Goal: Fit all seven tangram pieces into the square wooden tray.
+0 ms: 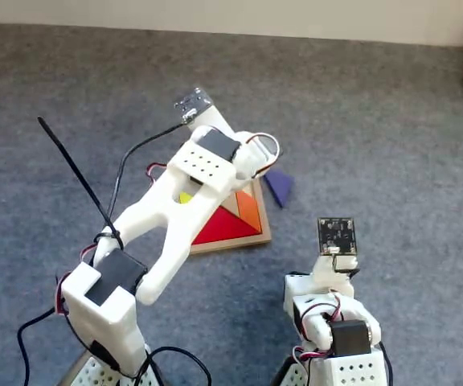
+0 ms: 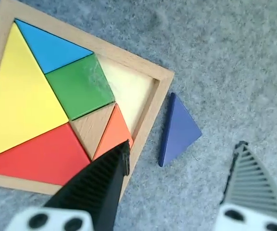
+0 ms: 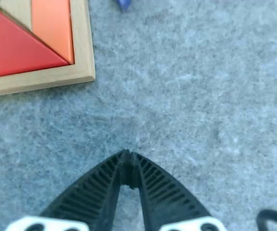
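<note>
The dark blue flat triangle piece [image 2: 179, 131] lies on the grey carpet [image 2: 225, 57], just beside the outer rim of the square wooden tray [image 2: 163, 76], not in it; the left gripper [image 2: 184, 147] hangs over it with fingers spread wide, the black one above the tray rim, the grey one above the carpet; the right gripper [image 3: 130, 159] is well apart, its fingers pressed together on nothing; the piece looks thin, hard and light, so it should not bend or break; its smooth sides may slip; I think the best hold is low down, one finger on the long side and one on the far corner.
</note>
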Robot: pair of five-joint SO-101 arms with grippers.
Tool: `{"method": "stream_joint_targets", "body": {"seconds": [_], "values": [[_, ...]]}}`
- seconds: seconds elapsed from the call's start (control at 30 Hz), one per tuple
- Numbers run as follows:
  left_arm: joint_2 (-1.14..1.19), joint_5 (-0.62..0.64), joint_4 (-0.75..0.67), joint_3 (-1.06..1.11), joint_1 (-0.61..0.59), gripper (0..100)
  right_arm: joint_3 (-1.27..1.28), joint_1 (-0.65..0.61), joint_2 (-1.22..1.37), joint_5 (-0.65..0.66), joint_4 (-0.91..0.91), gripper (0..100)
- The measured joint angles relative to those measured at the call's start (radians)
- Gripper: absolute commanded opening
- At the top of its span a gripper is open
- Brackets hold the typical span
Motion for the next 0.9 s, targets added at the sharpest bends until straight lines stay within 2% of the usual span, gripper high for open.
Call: {"method": "stream_joint_targets", "body": {"seconds": [0.1,0.23,0.33,0.47,0.57,0.73,0.9], "values": [[-0.011,0.000,0.006,0.000,-0.012,31,0.000,0.000,0.000,0.000,0.000,0.4],[-0.110,-0.008,0.077,0.000,-0.092,31,0.000,0.000,0.000,0.000,0.000,0.4],[-0.213,-0.084,0.152,0.000,-0.169,31,0.000,-0.002,0.000,0.000,0.000,0.4],[-0.342,-0.206,0.285,0.000,-0.267,30,0.000,-0.069,0.000,0.000,0.000,0.4],[-0.410,-0.325,0.400,0.000,-0.345,23,0.000,-0.091,0.000,0.000,0.000,0.4],[-0.445,-0.511,0.523,0.000,-0.497,0,0.000,-0.092,0.000,0.000,0.000,0.4],[-0.460,-0.666,0.537,0.031,-0.651,1,0.000,-0.092,0.000,0.000,0.000,0.4]]}}
